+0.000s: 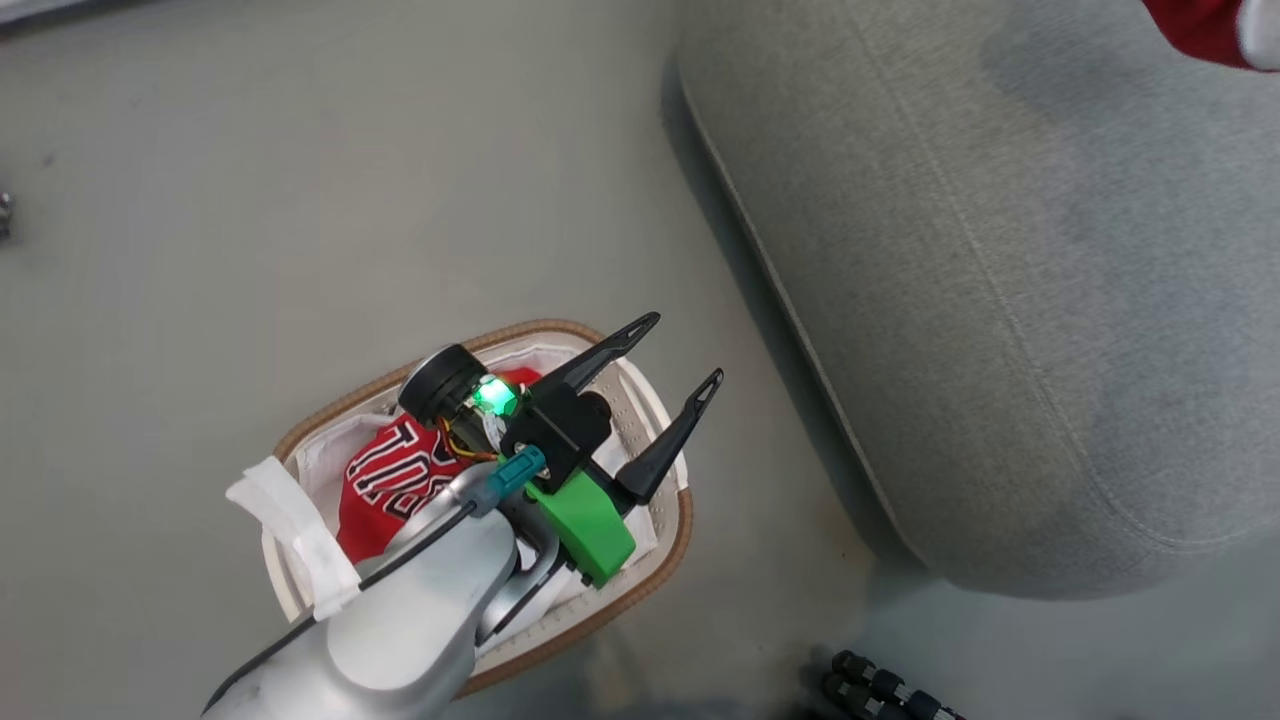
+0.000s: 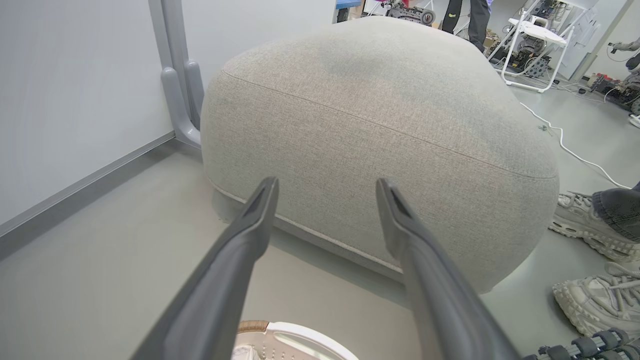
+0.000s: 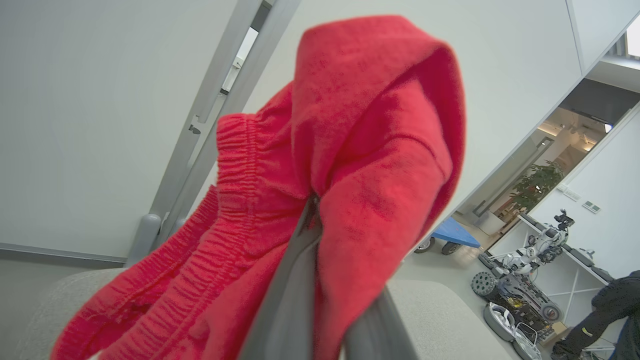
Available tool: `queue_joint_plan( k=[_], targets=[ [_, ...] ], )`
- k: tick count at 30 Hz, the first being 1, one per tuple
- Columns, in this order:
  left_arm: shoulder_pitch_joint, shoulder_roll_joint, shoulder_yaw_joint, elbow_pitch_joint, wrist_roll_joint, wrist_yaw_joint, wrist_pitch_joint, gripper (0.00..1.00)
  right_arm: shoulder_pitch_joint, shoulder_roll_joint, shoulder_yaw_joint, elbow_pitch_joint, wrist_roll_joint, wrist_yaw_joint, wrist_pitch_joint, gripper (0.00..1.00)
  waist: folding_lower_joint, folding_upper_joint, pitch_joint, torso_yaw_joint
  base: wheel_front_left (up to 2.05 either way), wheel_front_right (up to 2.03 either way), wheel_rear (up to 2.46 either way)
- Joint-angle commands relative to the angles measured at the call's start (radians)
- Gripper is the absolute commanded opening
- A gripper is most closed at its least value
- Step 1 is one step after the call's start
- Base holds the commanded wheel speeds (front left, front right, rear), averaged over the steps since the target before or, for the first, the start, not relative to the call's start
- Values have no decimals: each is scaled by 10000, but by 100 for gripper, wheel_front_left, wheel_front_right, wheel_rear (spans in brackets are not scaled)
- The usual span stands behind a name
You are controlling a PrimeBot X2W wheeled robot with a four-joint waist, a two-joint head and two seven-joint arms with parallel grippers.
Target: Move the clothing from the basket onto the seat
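1 of 2 garments out, jersey (image 1: pixel 390 475) in basket (image 1: pixel 640 590).
Right gripper (image 3: pixel 311 210) clamps the plain red garment (image 3: pixel 370 150) over the seat (image 1: pixel 1000 300); left gripper (image 1: pixel 686 347) wide apart above basket. We reckon jersey light, limp: pinch a raised fold.
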Motion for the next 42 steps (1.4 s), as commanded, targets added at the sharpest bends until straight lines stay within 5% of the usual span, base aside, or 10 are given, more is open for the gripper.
queue_joint_plan(
  k=[1,11,12,13,14,18,23,34,42],
  targets=[
    [-303,119,81,-56,59,-25,3,100,-329,-79,-351,354,-200,-10,-19,0,-1,-1,1641,1314,0,0,0],
    [-75,493,644,-162,84,-25,4,100,-608,364,-3776,2504,-1878,-10,-16,0,-1,-1,2175,1952,0,0,0],
    [-8,544,723,-138,89,-25,4,100,-473,552,-4190,2697,-2018,-10,-18,42,-1,-1,2125,1951,0,0,0],
    [71,597,866,-114,85,-25,3,100,-357,829,-4662,2915,-2146,-10,-18,60,-1,-1,2024,1940,0,0,0],
    [162,628,1007,-89,53,-25,3,100,-213,1019,-5019,3006,-2372,-10,-19,100,-1,-1,1912,1929,0,0,0],
    [506,644,1529,100,95,-25,3,100,656,1841,-6020,2775,-3071,-10,-18,100,-1,-1,1437,1858,0,0,0],
    [955,424,2162,298,99,-25,3,100,1968,2651,-5993,1803,-3096,-10,-18,100,-1,-1,658,1813,0,0,0],
    [2605,-226,4705,766,273,-23,3,100,4889,3763,-3327,-560,-567,-10,-18,100,-1,-1,-1474,2018,0,0,0],
    [3817,-768,7083,978,809,114,4,100,5950,4226,-1287,-1496,188,-10,-19,100,-1,-1,-2625,2620,0,0,0]
  ],
)
